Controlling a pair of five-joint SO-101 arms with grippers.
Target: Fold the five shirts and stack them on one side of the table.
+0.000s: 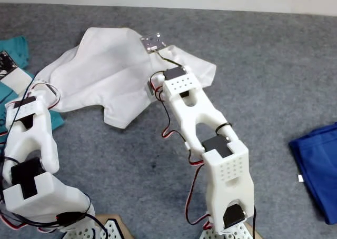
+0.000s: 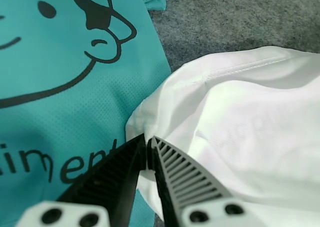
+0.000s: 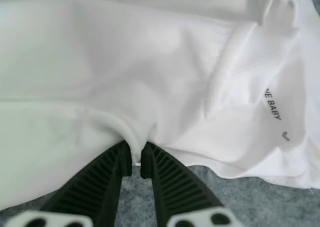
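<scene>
Here the left hand [image 2: 148,143] and right hand [image 3: 135,151] each pinch the white shirt [image 1: 105,76].

Smooth matt white cloth shirt [image 1: 105,70], fine-mesh teal cloth shirt [image 2: 75,104], rough grey felt-like table cover [image 1: 263,65].

The left arm [image 1: 31,139] and right arm [image 1: 197,110] are blocky white shells around black servos, with red and black cables looping between. The left end effector [image 2: 148,149] and right end effector [image 3: 135,154] match: black ribbed fingers [image 2: 177,172] on white, screw-holed bases.
</scene>
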